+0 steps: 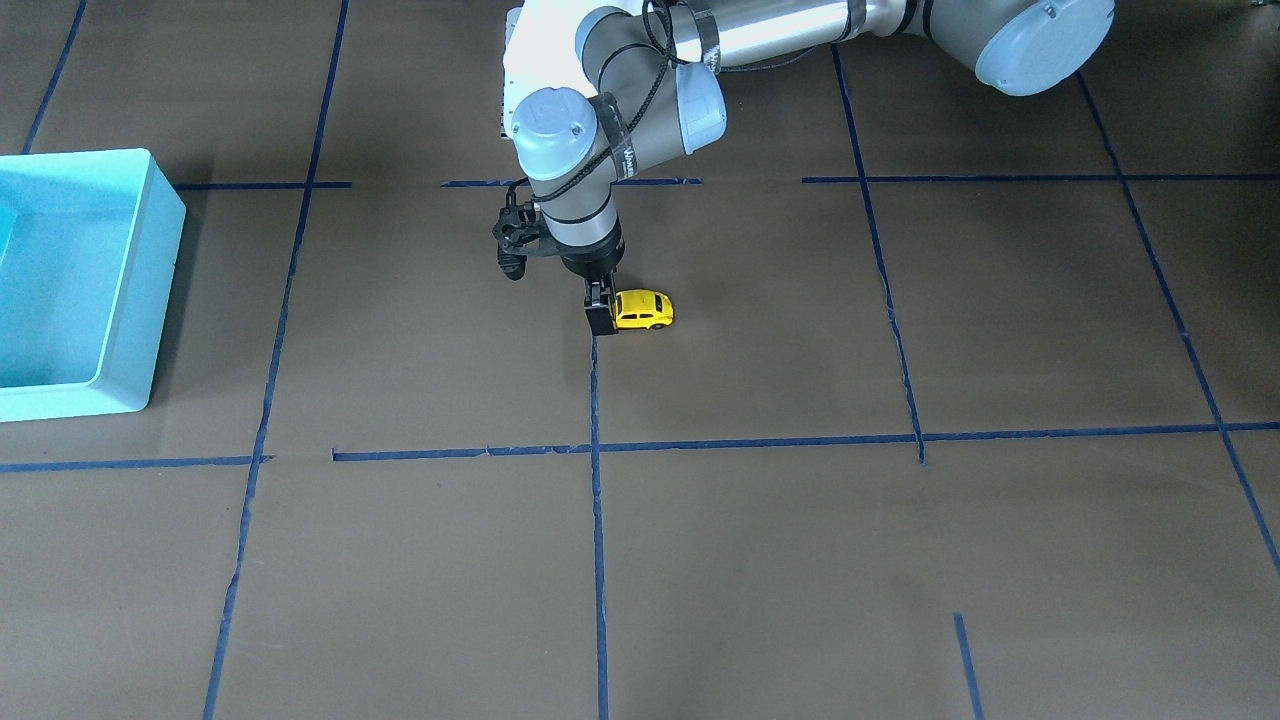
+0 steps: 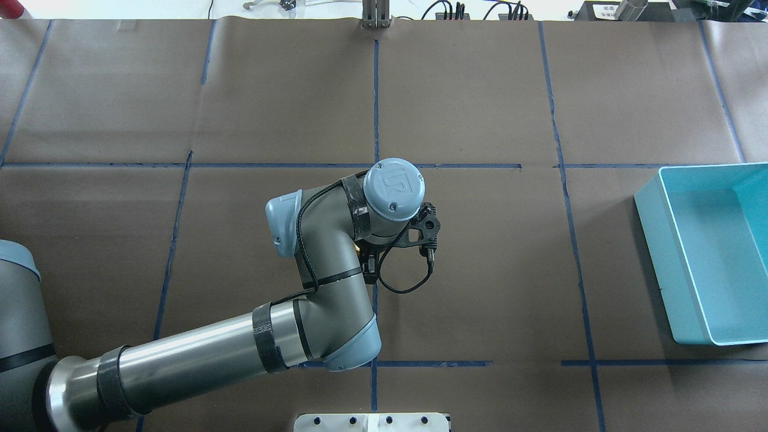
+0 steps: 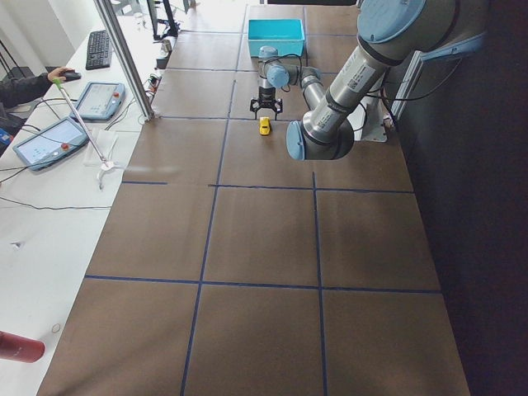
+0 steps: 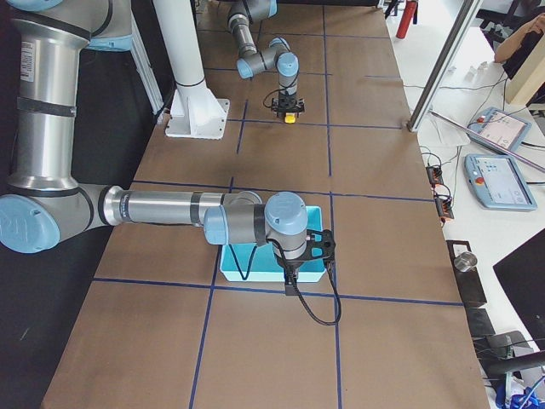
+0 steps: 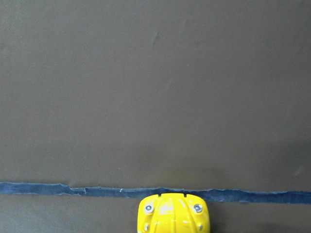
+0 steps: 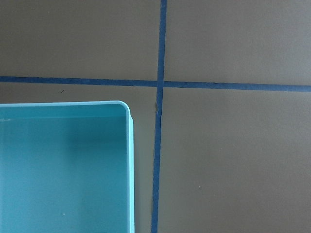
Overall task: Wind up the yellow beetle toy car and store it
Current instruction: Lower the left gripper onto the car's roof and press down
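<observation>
A: Where does the turquoise bin (image 1: 160,300) sit against the arms?

B: At the table's end on the robot's right. The right gripper (image 4: 289,285) hangs over the bin's edge, well apart from the toy. The left arm (image 2: 324,270) reaches to mid-table, so it is by far the nearer one.

A: And the yellow beetle toy car (image 1: 643,310)?

B: It is on its wheels on the table, just beside the left gripper (image 1: 603,312). Its long axis runs along the table's length. The body stretches from the gripper toward the robot's left, away from the bin.

A: Is it gripped?

B: One dark finger (image 1: 598,320) stands against the car's bin-side end, but the jaws are wide open and do not clasp it. The right gripper's state is unclear
</observation>
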### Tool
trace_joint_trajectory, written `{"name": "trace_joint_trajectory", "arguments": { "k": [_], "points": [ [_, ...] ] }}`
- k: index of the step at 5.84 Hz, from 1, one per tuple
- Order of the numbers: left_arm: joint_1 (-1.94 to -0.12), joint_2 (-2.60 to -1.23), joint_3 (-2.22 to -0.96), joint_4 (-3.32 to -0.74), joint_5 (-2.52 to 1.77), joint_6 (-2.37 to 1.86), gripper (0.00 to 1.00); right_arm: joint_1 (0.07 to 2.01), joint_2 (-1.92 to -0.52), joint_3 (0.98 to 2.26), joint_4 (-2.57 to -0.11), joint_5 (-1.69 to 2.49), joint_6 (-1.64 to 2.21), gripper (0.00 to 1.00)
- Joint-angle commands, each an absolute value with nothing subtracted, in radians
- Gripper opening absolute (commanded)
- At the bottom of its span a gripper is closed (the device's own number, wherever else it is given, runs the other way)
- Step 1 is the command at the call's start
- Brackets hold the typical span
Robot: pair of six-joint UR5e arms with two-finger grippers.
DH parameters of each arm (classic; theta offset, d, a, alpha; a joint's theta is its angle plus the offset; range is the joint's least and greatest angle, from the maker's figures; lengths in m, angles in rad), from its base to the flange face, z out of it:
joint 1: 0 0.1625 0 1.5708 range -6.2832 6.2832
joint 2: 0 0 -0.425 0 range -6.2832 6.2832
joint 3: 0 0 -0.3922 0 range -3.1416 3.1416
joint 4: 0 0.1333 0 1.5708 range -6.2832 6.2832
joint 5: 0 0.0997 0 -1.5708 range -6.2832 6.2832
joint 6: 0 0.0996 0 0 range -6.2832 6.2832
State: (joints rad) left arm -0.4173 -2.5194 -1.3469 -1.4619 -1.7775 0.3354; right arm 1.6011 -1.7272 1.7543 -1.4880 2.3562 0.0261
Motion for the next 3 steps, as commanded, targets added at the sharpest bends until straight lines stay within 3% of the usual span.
{"name": "trace_joint_trajectory", "arguments": {
  "k": [1, 2, 3],
  "points": [
    [-0.414, -2.519, -1.345, -1.462, -1.785, 0.336, 0.59, 1.601, -1.727, 1.759, -1.489, 2.356, 0.026, 1.0],
    [-0.42, -2.52, -1.345, -1.462, -1.814, 0.342, 0.26, 1.601, -1.727, 1.759, -1.489, 2.356, 0.026, 1.0],
    [-0.431, -2.52, -1.347, -1.462, -1.815, 0.35, 0.07, 1.601, -1.727, 1.759, -1.489, 2.356, 0.026, 1.0]
  ]
}}
